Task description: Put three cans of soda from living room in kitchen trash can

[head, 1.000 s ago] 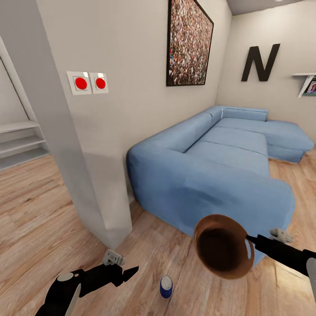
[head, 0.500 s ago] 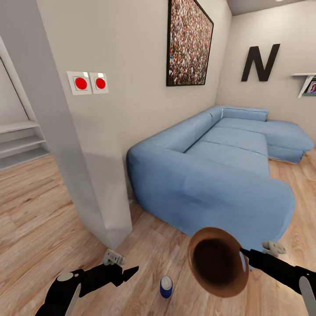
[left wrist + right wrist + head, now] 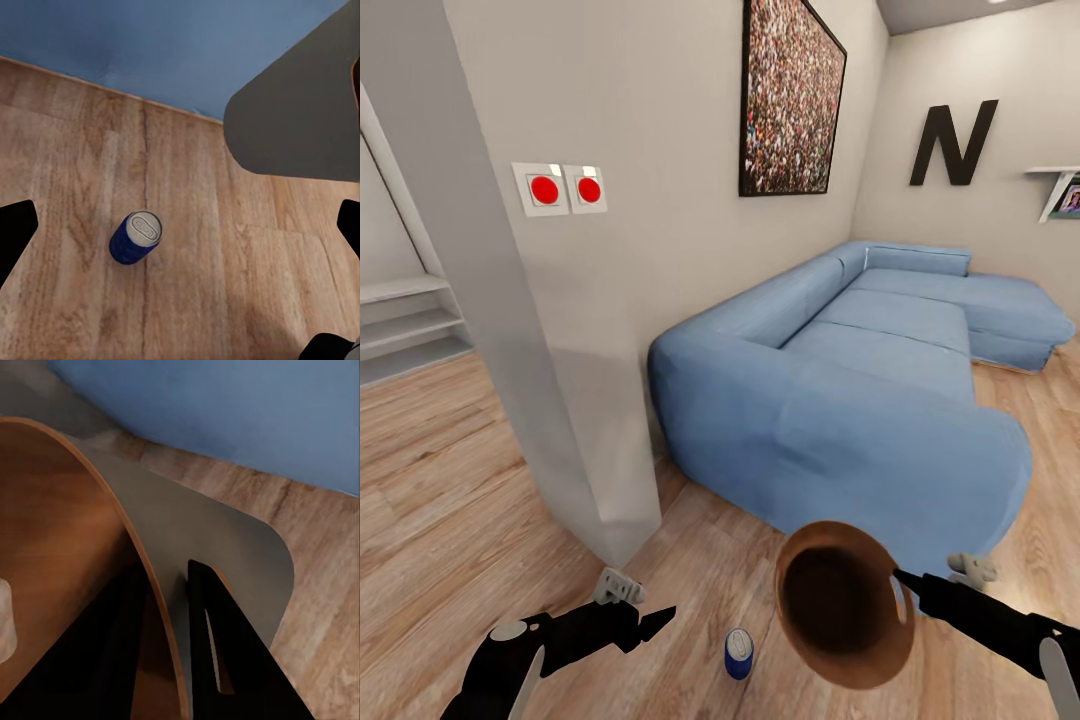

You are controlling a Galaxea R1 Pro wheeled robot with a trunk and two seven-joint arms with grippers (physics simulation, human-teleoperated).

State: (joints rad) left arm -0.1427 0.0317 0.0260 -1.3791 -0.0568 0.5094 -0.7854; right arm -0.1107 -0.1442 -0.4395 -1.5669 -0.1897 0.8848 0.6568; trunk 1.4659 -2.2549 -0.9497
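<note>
The blue soda can (image 3: pixel 738 655) stands upright on the light wood floor (image 3: pixel 450 500), low in the middle of the head view, between the two arms and near the front of the blue sofa (image 3: pixel 860 400). In the left wrist view the can (image 3: pixel 135 237) shows its silver top, with bare planks all around it and the sofa's blue base along the upper edge. The left claw (image 3: pixel 650 622) hangs low at the lower left, its fingers (image 3: pixel 15 232) set wide apart, with the can lying between them but further off and untouched. The right claw (image 3: pixel 900 580) at the lower right is clamped on the rim of the trash can (image 3: pixel 843 618), which is held off the floor and tipped so its brown inside faces the camera; one finger (image 3: pixel 217 652) lies on the grey outside, the other inside the rim. A grey wall corner (image 3: pixel 560 400) with two red buttons (image 3: pixel 565 188) stands at the left. A large picture (image 3: pixel 790 95) and a black letter N (image 3: pixel 954 142) hang above the sofa.
</note>
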